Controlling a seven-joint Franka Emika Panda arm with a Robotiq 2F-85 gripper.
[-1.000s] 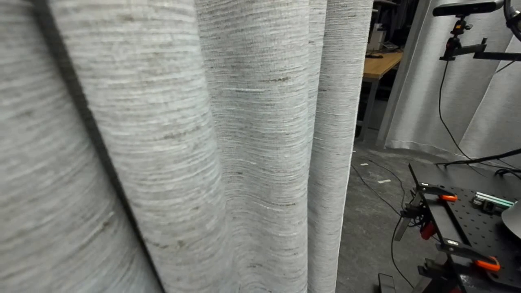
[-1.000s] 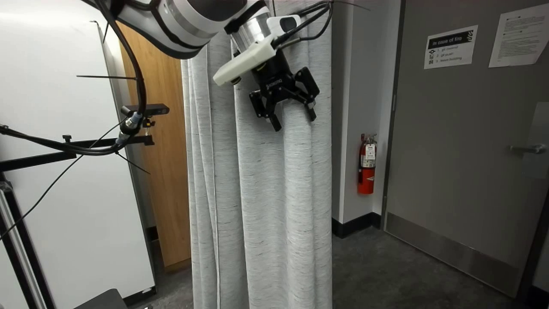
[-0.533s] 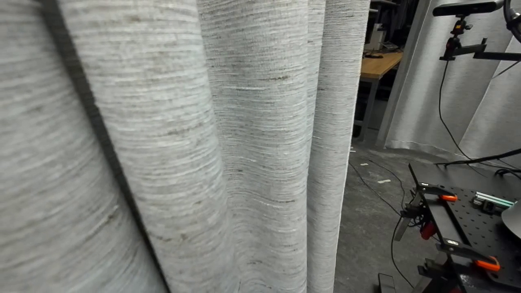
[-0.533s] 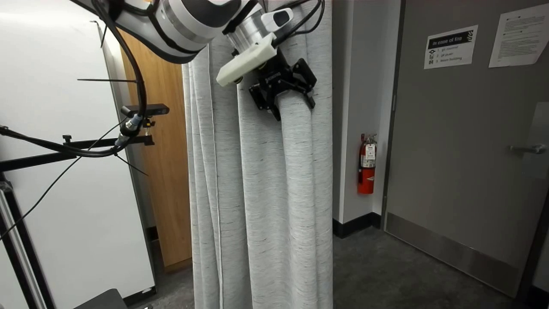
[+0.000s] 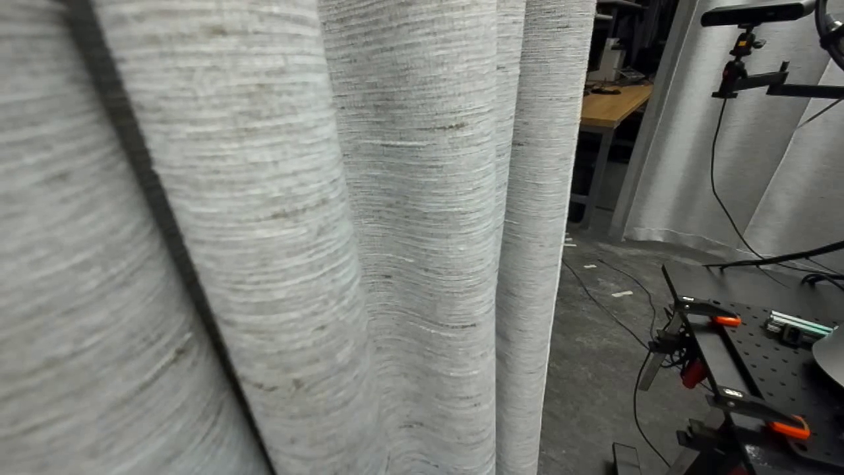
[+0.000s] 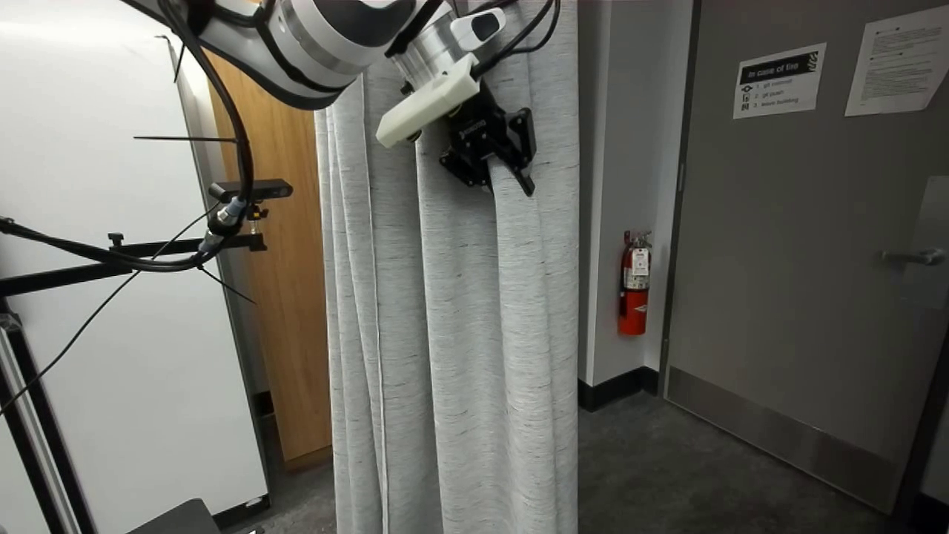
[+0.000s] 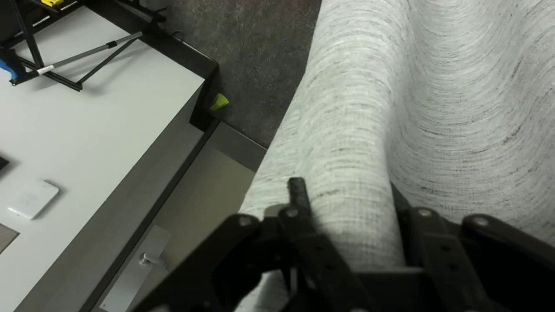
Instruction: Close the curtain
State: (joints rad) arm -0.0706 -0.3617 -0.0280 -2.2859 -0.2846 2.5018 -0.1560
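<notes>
The light grey curtain (image 5: 422,198) hangs in deep vertical folds and fills much of that exterior view. In an exterior view the same curtain (image 6: 474,356) reaches from the top edge to the bottom edge. My black gripper (image 6: 509,187) tilts downward near its upper part, one finger on each side of a vertical fold. From the wrist view, the gripper (image 7: 345,183) has the fold filling the gap between its fingers, cloth against both. The right finger's tip is partly hidden behind the cloth. The curtain's top is out of view.
A grey door (image 6: 786,259) and a red fire extinguisher (image 6: 635,289) are beyond the curtain. A white panel (image 6: 111,297) and a wooden panel (image 6: 282,297) stand on its other side. A black perforated table (image 5: 778,376) with orange clamps and a mounted camera (image 5: 758,13) are nearby.
The gripper has risen slightly and pushed deeper around the fold, and its fingers have drawn together, narrowing the cloth between them. The curtain's free edge has shifted a little.
</notes>
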